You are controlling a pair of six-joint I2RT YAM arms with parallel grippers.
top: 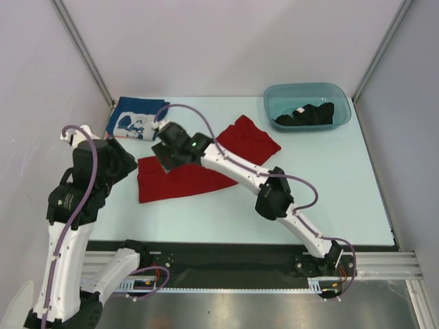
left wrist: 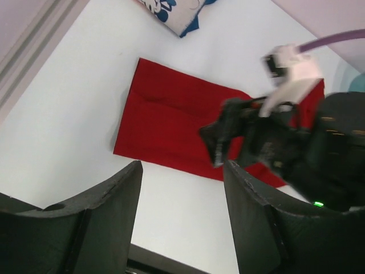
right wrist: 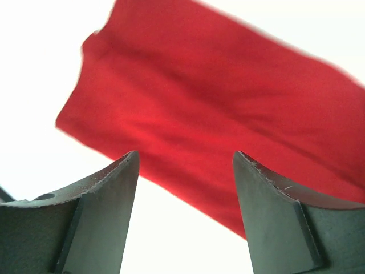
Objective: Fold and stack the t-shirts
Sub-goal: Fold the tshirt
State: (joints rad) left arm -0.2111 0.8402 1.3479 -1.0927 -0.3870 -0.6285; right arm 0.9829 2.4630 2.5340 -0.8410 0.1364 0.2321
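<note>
Plain bright red cloth t-shirt (top: 175, 184) lies flat and partly folded in the middle of the pale surface (top: 329, 192). Right hand (right wrist: 185, 155) hovers directly over the shirt's left portion, released, with nothing in its grasp. Left hand (left wrist: 182, 165) stands off the shirt's near-left corner above bare surface, likewise released and empty. Blue cloth t-shirt with white print (top: 130, 122) lies folded at the far left, apart from the red one. Black t-shirt (top: 309, 113) sits bunched inside the teal plastic tub (top: 271, 103), far right

Right arm (top: 233, 168) across red t-shirt (top: 171, 184)
</note>
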